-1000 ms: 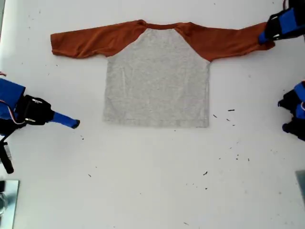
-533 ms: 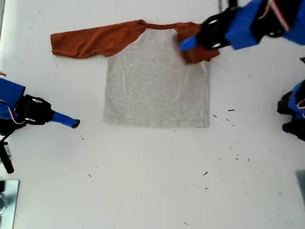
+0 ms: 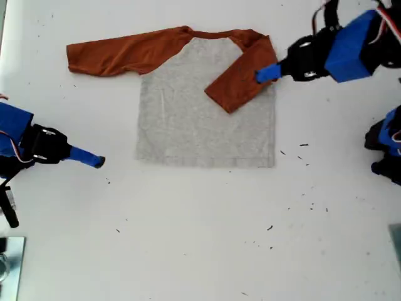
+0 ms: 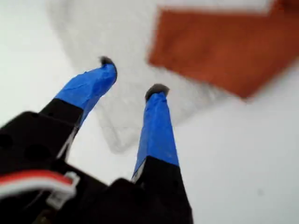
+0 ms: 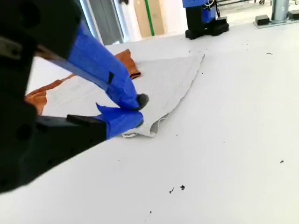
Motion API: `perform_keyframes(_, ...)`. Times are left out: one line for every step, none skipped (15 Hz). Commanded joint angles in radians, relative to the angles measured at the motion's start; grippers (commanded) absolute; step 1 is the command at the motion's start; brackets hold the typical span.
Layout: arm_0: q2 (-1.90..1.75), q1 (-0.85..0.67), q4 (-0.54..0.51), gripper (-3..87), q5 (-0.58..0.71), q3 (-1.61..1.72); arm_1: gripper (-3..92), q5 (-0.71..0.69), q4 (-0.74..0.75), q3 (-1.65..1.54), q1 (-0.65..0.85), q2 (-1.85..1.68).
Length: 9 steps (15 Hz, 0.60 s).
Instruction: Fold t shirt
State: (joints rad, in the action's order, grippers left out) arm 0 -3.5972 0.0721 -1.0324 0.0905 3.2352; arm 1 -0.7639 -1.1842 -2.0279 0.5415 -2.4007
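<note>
The t shirt [image 3: 188,122] lies flat on the white table, grey body toward the camera and collar at the far side. In the exterior view its right rust-orange sleeve [image 3: 241,78] is folded diagonally over the grey body, while the left sleeve [image 3: 119,55] stretches straight out. My first gripper [image 3: 268,73] hovers at the folded sleeve's right edge; its wrist view shows it open [image 4: 132,81] and empty over the grey cloth and sleeve [image 4: 224,51]. My second gripper [image 3: 97,162] hovers shut and empty just above the table, left of the hem in the exterior view, its tips [image 5: 139,111] pointing at the shirt [image 5: 159,79].
A blue and black arm base [image 3: 385,150] stands at the exterior view's right edge. A metal object [image 3: 9,263] sits in that view's bottom left corner. Small dark specks [image 3: 304,145] dot the table near the hem.
My first gripper carried the sleeve from the exterior view's far right onto the grey body, let it go and drew back to the right. The second arm stayed still.
</note>
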Motion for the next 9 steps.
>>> perform_keyframes(-0.002,-0.012,0.006,5.0,0.014,0.012,8.7,0.060,0.071,-0.483,0.058,-0.267)
perform_keyframes(-0.002,-0.020,0.006,5.4,0.014,0.012,6.5,0.066,0.072,-0.637,0.060,-0.380)
perform_keyframes(-0.006,-0.023,0.006,-0.2,-0.025,0.012,3.8,0.077,0.057,-0.746,0.060,-0.494)
perform_keyframes(-0.006,-0.052,0.020,-0.3,-0.075,0.009,3.6,0.086,0.032,-0.805,0.052,-0.580)
perform_keyframes(-0.005,-0.064,0.086,-0.3,-0.092,0.003,3.5,0.089,0.018,-0.842,0.048,-0.617)
perform_keyframes(0.032,-0.091,0.130,-0.3,-0.155,-0.035,3.5,0.089,0.029,-0.870,0.044,-0.618)
perform_keyframes(0.166,-0.112,0.106,-0.3,-0.258,-0.144,3.5,0.086,0.051,-0.894,0.040,-0.617)
perform_keyframes(0.393,-0.153,0.046,-0.3,-0.293,-0.337,3.5,0.077,0.072,-0.913,0.035,-0.617)
perform_keyframes(0.615,-0.215,-0.057,-0.3,-0.255,-0.575,3.5,0.067,0.091,-0.925,0.035,-0.617)
